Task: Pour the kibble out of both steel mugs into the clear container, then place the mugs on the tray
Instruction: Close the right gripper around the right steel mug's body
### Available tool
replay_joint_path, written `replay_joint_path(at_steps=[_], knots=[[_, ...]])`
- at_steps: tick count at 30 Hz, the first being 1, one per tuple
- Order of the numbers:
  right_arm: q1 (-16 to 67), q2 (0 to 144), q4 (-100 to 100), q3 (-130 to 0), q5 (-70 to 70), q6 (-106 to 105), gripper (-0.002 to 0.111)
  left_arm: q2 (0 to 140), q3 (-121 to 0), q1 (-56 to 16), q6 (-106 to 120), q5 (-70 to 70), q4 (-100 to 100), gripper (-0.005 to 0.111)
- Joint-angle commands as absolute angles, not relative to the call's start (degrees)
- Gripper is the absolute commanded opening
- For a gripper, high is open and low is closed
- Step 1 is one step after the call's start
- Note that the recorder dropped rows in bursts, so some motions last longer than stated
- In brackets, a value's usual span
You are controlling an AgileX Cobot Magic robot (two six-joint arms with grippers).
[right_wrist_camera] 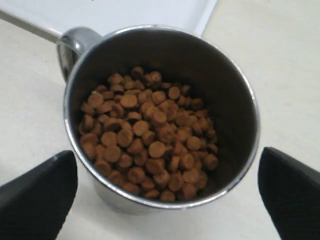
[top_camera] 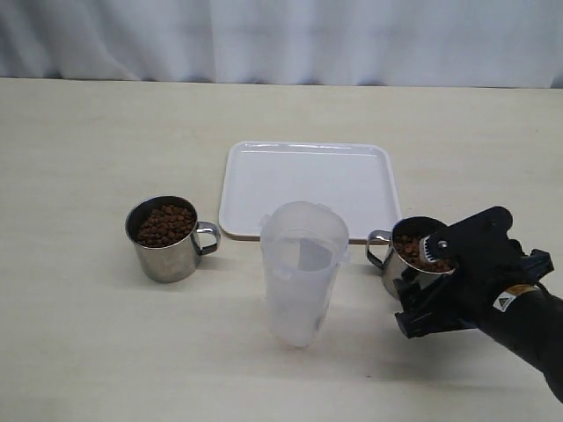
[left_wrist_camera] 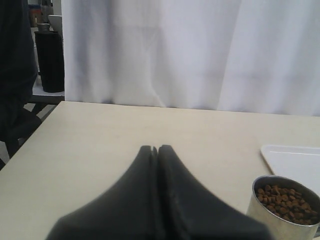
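Plainly, we are at the very start of the job. On the pale table point(top_camera: 88, 334), both steel mugs stand upright and full of kibble point(top_camera: 164, 225). The left mug point(top_camera: 167, 257) is to the left of the clear container point(top_camera: 303, 272). The right mug point(top_camera: 390, 274) is to its right, just beside the near corner of the white tray point(top_camera: 308, 148). The container stands between the mugs, in front of the tray, and we see no pellets inside it. Neither mug is on the tray.

Our right gripper point(right_wrist_camera: 164, 195) is open. Its jaws stand on either side of the right mug with a gap at each side, so nothing is gripped yet. Our left gripper point(left_wrist_camera: 154, 150) is closed on nothing and hovers above the table near the left mug.

We judge that everything is left to do: two grasps, two pours, and two placements on the tray.
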State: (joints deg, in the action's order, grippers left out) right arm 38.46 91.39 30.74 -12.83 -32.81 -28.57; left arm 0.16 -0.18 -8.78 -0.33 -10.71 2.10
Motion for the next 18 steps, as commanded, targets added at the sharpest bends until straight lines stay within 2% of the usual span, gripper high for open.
replay_joint_path(at_steps=[1,6,12,18], knots=[[35.9,91.2,28.2,-12.3,-35.7,-28.8,0.109,0.0,0.0,-8.7,-0.8,-10.1,2.2,0.0],[25.0,91.2,0.0,-12.3,-34.4,-11.8,0.108,0.0,0.0,-8.7,-0.8,-10.1,2.2,0.0],[18.6,93.4,-14.1,-12.3,-38.5,-7.7,0.108,0.0,0.0,-8.7,-0.8,-10.1,2.2,0.0],[15.4,103.5,-19.4,-12.3,-49.7,-8.5,0.108,0.0,0.0,-8.7,-0.8,-9.9,2.2,0.0]])
